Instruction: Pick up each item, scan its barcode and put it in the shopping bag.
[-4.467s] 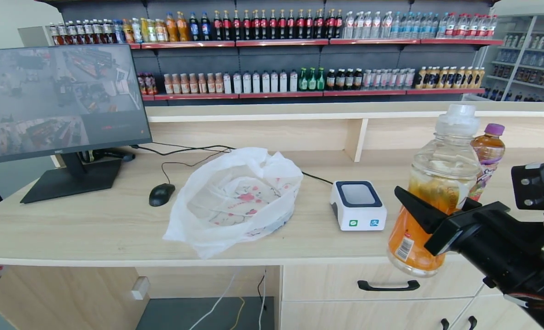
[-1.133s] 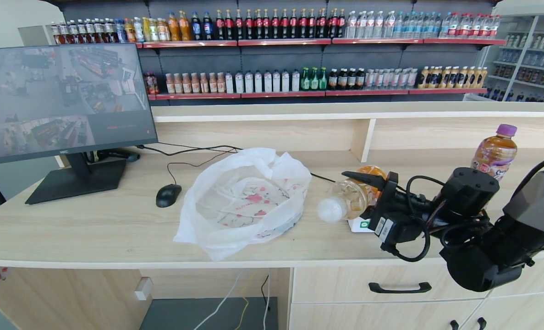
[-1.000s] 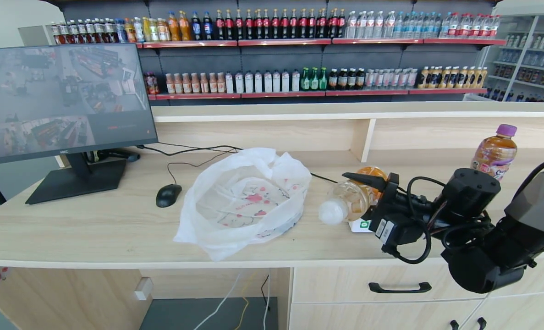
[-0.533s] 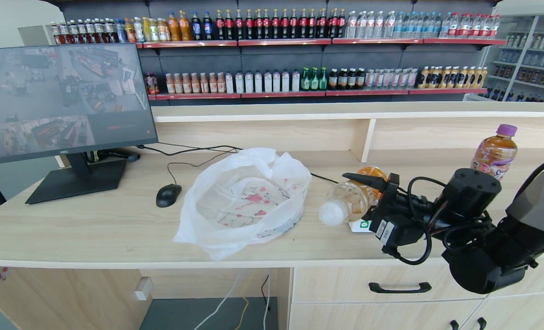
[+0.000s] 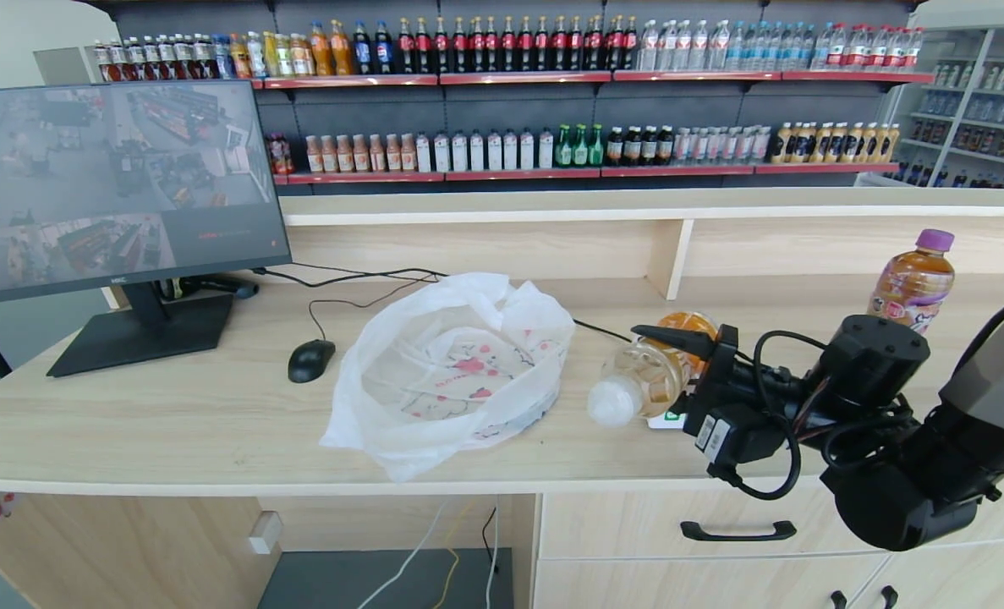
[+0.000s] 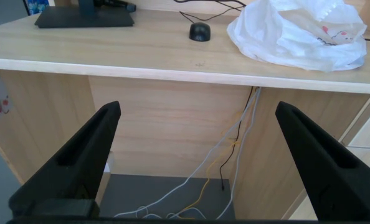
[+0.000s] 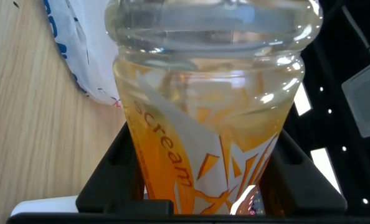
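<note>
The right gripper was found closed around an orange drink bottle, which was held on its side with its pale cap turned toward the shopping bag. The bottle was held just over the white scanner, of which only a corner could be seen. The bag was left lying open on the wooden counter, near the cap. A purple-capped bottle was stood upright farther back on the right. The left gripper was held spread wide and empty, low before the counter's front.
</note>
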{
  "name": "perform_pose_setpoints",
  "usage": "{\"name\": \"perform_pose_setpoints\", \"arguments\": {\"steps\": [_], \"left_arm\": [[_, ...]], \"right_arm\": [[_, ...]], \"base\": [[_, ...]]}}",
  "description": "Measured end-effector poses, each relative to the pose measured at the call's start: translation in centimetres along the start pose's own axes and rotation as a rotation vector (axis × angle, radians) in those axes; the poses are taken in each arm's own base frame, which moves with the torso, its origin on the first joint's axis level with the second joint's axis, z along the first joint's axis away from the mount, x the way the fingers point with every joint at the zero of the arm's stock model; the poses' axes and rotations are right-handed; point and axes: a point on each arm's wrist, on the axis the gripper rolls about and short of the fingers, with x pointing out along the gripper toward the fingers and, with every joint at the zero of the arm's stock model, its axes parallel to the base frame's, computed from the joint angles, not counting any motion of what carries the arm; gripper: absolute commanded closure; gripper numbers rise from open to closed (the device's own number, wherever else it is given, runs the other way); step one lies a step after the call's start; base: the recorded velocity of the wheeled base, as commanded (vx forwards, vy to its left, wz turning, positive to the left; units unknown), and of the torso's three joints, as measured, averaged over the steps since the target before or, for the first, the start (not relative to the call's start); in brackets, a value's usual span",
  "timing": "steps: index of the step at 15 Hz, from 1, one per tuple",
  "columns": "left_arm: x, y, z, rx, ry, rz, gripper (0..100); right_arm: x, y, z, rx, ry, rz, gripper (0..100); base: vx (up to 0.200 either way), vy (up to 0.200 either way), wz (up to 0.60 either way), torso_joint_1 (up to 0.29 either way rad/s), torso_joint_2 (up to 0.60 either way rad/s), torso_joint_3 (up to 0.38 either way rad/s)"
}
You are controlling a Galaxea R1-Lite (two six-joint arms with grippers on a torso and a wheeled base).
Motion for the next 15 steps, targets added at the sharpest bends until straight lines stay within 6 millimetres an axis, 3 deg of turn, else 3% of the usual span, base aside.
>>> {"name": "perform_pose_setpoints", "arguments": {"steps": [15], "left_arm": [[0.0, 0.0, 0.0, 0.0, 0.0, 0.0, 0]], "right_arm": [[-0.12, 0.27, 0.52, -0.014, -0.007, 0.013, 100]], "base": [[0.0, 0.0, 0.0, 0.0, 0.0, 0.0]]}}
